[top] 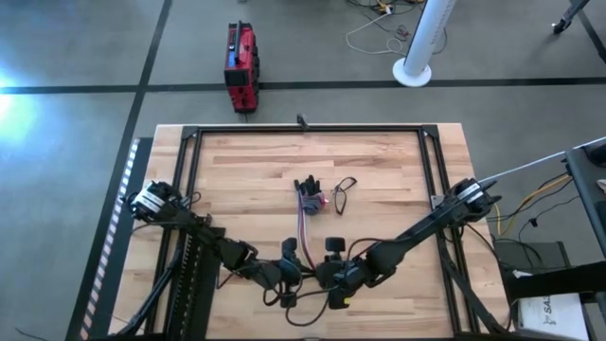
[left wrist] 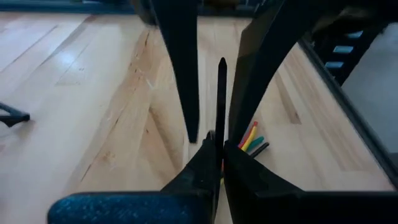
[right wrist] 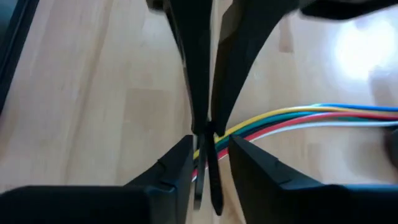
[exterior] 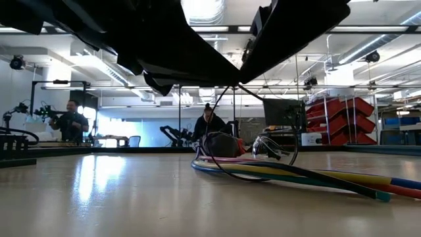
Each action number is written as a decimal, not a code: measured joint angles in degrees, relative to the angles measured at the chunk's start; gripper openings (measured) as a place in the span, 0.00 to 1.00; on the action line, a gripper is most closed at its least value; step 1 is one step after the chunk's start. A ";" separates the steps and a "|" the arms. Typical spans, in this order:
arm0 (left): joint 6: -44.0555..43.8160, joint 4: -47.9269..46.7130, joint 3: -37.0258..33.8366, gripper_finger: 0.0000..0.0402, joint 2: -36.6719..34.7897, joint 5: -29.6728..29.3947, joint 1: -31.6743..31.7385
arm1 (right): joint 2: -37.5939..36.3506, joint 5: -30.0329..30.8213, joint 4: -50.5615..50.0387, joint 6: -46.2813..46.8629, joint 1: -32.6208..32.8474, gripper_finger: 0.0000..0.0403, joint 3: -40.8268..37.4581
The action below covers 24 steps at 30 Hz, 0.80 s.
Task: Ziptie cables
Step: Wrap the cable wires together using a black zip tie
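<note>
Your left hand [left wrist: 214, 146] pinches the ziptie [left wrist: 221, 93] at the near end of the cables [top: 305, 220]. Your right hand [right wrist: 210, 149] meets it there, open around the strap. Threading seems next; feed the tip through carefully.

The table [top: 246, 180] is pale planked wood with a smooth sheen; the cables [right wrist: 298, 118] wear glossy coloured plastic.

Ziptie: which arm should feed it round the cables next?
Left, probably. The left gripper is shut on the ziptie, its tip standing free. The right gripper meets it at the cables, with the strap between its fingers.
</note>
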 joint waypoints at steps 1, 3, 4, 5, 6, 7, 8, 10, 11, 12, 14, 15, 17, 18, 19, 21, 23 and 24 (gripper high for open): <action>0.01 0.42 -0.01 0.00 0.00 -0.09 -0.02 | 0.02 -0.79 -0.09 0.17 -0.05 0.21 -0.09; 0.00 0.52 0.02 0.00 -0.04 -0.16 -0.02 | 0.09 -1.50 -0.34 0.18 -0.07 0.17 -0.17; 0.00 0.51 0.02 0.00 -0.04 -0.16 -0.02 | 0.09 -1.57 -0.27 0.17 -0.07 0.16 -0.17; 0.00 0.48 0.02 0.00 -0.04 -0.16 0.01 | 0.09 -1.58 -0.16 0.14 -0.07 0.14 -0.17; 0.00 0.58 0.02 0.00 -0.04 -0.16 -0.01 | 0.09 -1.51 -0.09 0.12 -0.07 0.12 -0.17; 0.00 0.71 0.02 0.00 -0.04 -0.16 0.00 | 0.09 -1.23 -0.07 0.12 -0.07 0.11 -0.17; 0.00 0.69 0.02 0.00 -0.04 -0.18 0.01 | 0.09 -1.09 -0.13 0.12 -0.07 0.09 -0.17; 0.00 0.56 0.02 0.00 -0.04 -0.17 0.01 | 0.09 -1.12 -0.13 -0.45 -0.07 0.08 -0.17; 0.00 0.59 0.02 0.00 -0.04 -0.16 0.01 | 0.09 -1.11 -0.17 -0.72 -0.07 0.07 -0.16; 0.00 0.60 0.02 0.00 -0.04 -0.16 0.01 | 0.07 -1.09 -0.49 -0.80 -0.07 0.07 -0.01; 0.00 0.50 0.02 0.00 -0.04 -0.16 0.01 | -0.42 -1.10 -2.31 -0.84 -0.07 0.09 0.52; 0.00 0.50 0.02 0.00 -0.04 -0.16 0.01 | -0.71 -0.94 -3.36 -0.84 -0.07 0.10 1.03; 0.00 0.55 0.02 0.00 -0.04 -0.16 0.00 | -1.71 -0.74 -4.31 -0.93 0.07 0.15 1.75; 0.00 0.51 0.02 0.00 -0.04 -0.16 0.01 | -2.08 -0.71 -4.48 -0.90 0.04 0.17 1.83; 0.00 0.50 0.02 0.00 -0.04 -0.16 0.01 | -2.25 -0.68 -4.23 -0.83 0.04 0.19 1.86; 0.00 0.52 0.02 0.00 -0.04 -0.16 -0.01 | -2.27 -0.81 -4.42 -0.84 0.04 0.23 1.84; 0.00 0.52 0.02 0.00 -0.04 -0.16 0.01 | -2.25 -0.90 -4.51 -0.80 0.04 0.27 1.63; 0.00 0.52 0.02 0.00 -0.04 -0.16 0.01 | -2.25 -0.89 -4.30 -0.80 0.04 0.28 1.51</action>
